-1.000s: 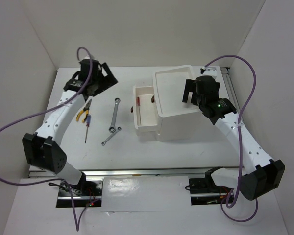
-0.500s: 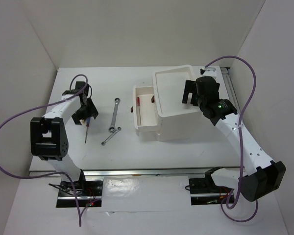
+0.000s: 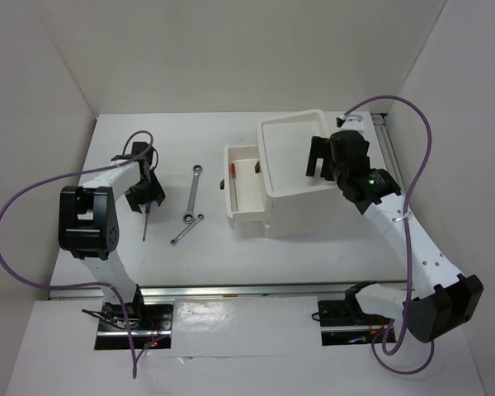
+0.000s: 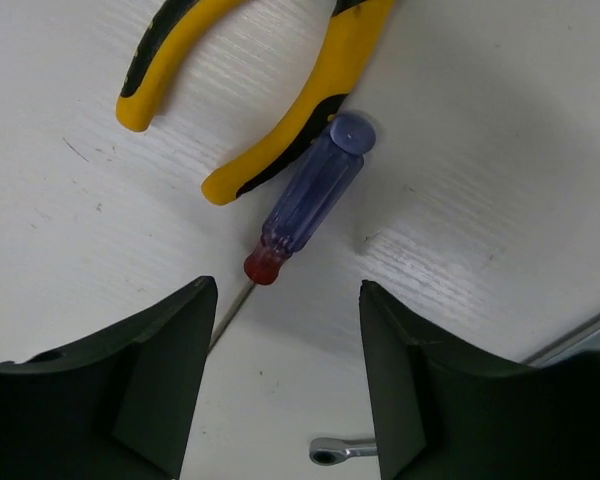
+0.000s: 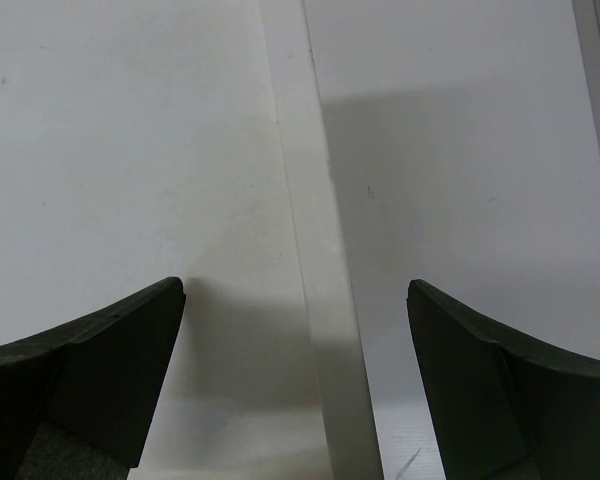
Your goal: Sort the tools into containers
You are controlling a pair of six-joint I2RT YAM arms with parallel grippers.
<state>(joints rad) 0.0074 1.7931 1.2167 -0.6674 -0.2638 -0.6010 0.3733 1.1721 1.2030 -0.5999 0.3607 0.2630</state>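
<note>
In the left wrist view the yellow-handled pliers [image 4: 280, 150] lie on the table with a screwdriver [image 4: 310, 200] beside them; it has a blue see-through handle and a red collar. My left gripper [image 4: 285, 290] hangs open low over the screwdriver's thin shaft [image 4: 230, 312], which runs close by the left finger [image 4: 130, 390], with nothing between the jaws. From above, the left gripper [image 3: 144, 194] covers the pliers. A long wrench [image 3: 194, 191] and a short wrench [image 3: 184, 229] lie to its right. My right gripper [image 3: 318, 157] stands open over the top tray [image 3: 272, 132] of the white box unit.
One drawer [image 3: 247, 202] is pulled out to the left, with a small red-handled tool [image 3: 232, 171] inside and dark handles [image 3: 256, 167] near it. In the right wrist view the tray's rim [image 5: 320, 300] runs between the open fingers. White walls enclose the table on three sides.
My left arm has folded back, bringing its gripper from the back left of the table down over the pliers and screwdriver. The right arm has not moved.
</note>
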